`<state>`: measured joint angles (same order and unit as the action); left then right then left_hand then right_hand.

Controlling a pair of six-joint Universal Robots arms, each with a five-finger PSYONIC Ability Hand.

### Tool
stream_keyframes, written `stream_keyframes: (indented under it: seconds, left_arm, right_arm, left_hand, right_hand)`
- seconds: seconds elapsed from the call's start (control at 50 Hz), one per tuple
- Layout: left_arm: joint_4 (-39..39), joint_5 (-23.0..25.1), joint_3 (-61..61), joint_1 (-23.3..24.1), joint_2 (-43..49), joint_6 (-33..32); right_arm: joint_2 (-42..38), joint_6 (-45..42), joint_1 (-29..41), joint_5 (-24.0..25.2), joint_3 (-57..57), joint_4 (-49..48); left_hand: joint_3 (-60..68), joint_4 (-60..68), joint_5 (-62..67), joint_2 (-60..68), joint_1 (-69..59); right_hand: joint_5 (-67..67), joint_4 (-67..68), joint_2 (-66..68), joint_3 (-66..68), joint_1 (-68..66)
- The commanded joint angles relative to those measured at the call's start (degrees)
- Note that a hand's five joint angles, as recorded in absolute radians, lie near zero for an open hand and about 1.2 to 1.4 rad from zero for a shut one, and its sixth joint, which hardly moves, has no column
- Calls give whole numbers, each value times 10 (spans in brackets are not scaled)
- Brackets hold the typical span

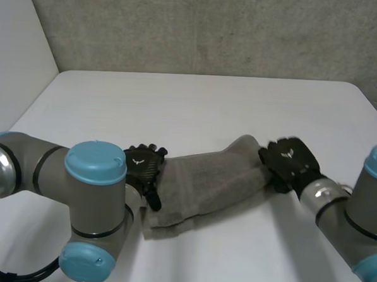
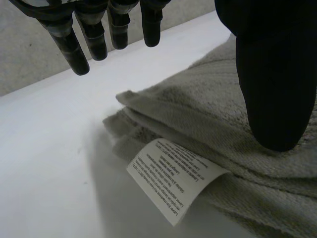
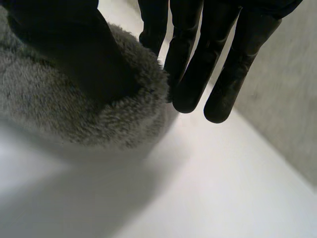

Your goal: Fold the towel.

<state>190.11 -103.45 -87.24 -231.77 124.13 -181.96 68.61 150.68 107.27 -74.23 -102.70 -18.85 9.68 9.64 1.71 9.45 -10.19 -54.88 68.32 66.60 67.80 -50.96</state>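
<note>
Head view: a grey towel (image 1: 205, 186), folded into a long band of several layers, lies slantwise on the white table (image 1: 196, 110) between the two hands, nearer the robot than the grey wall (image 1: 213, 28). The left hand (image 1: 143, 166) sits at the towel's left end and the right hand (image 1: 292, 160) at its right end, where the cloth rises in a low hump.

Left wrist view: the left hand's fingers (image 2: 81, 39) are straight and spread, above bare table past the towel's (image 2: 198, 119) folded edge. They are well apart from the thumb (image 2: 275, 84), which is over the top layer; nothing is held. A white printed label (image 2: 171, 181) sticks out from between the layers at the near corner.

Right wrist view: the right hand's thumb (image 3: 69, 49) is sunk into the fluffy end of the towel (image 3: 74, 109). Its fingers (image 3: 193, 64) hang straight just beyond that end, tips above the table, gripping the cloth with the thumb.
</note>
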Motion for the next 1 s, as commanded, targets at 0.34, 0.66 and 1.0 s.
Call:
stream_keyframes:
  seconds: [0.34, 0.66, 1.0]
  left_arm:
    - [-18, -53, -96, -130, -222, 6]
    - [-19, 14, 11, -52, -154, 94]
    - [-119, 38, 107, 14, 14, 144]
  right_arm:
    - [-168, -141, 342, -28, 181, 18]
    - [33, 126, 209, -65, 130, 68]
    - [-31, 266, 90, 22, 173, 217]
  left_hand:
    - [3, 4, -17, 6, 2]
    - [7, 7, -13, 9, -2]
    - [7, 7, -13, 9, -2]
  right_hand:
    - [-151, 117, 134, 122, -290]
    - [549, -583, -566, -578, 410]
    - [549, -583, -566, -578, 410]
